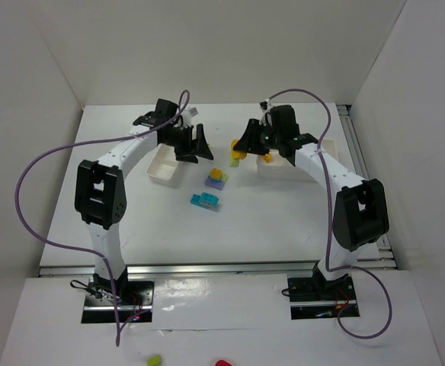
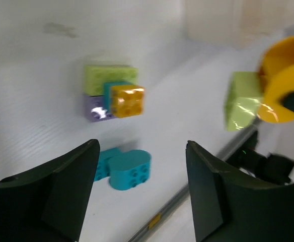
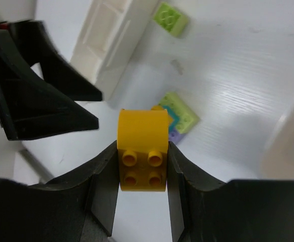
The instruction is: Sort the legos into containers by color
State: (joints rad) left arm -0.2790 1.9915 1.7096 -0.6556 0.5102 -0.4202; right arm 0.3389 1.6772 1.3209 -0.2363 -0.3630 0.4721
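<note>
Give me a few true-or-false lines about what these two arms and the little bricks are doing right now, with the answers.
1. The right fingers are clamped on a yellow brick. True.
2. The left fingers are holding a cyan brick. False: they stand open with nothing between them, and the cyan brick lies on the table.
3. A stack of bricks in mixed colours sits on the table between the two arms. True.
4. The cyan brick is inside the white tray. False: it lies on the bare table, apart from the tray.
</note>
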